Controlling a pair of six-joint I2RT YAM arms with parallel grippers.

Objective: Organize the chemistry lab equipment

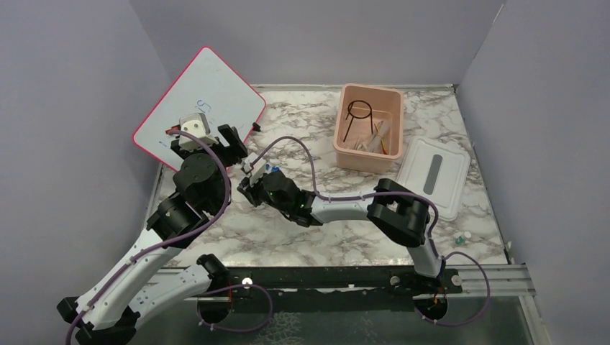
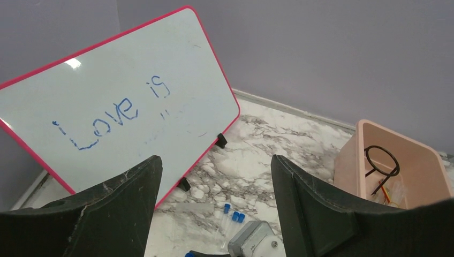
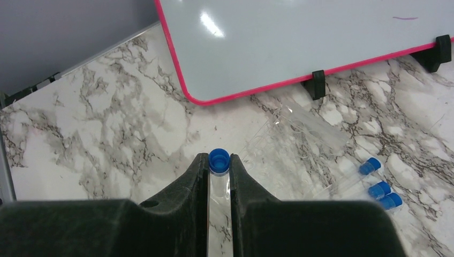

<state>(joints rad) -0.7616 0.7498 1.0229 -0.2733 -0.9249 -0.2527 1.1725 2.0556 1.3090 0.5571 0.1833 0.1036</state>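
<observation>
My right gripper (image 3: 219, 167) is shut on a clear vial with a blue cap (image 3: 219, 159), held low over the marble table. Three more blue-capped vials (image 3: 379, 183) lie to its right, also seen in the left wrist view (image 2: 233, 215). A clear rack stands near the whiteboard's foot. The black wire ring stand (image 1: 357, 113) stands inside the pink tub (image 1: 345, 154), with a red-yellow rod (image 1: 385, 141) beside it. My left gripper (image 2: 214, 214) is open and empty, raised in front of the whiteboard. In the top view my right gripper (image 1: 249, 188) reaches left, below my left gripper (image 1: 223, 144).
The pink-rimmed whiteboard (image 1: 208, 100) leans at the back left, with "Love is" written on it (image 2: 107, 96). The tub's white lid (image 1: 434, 176) lies right of the tub. Two tiny items (image 1: 460, 236) sit near the front right edge. Purple walls close in three sides.
</observation>
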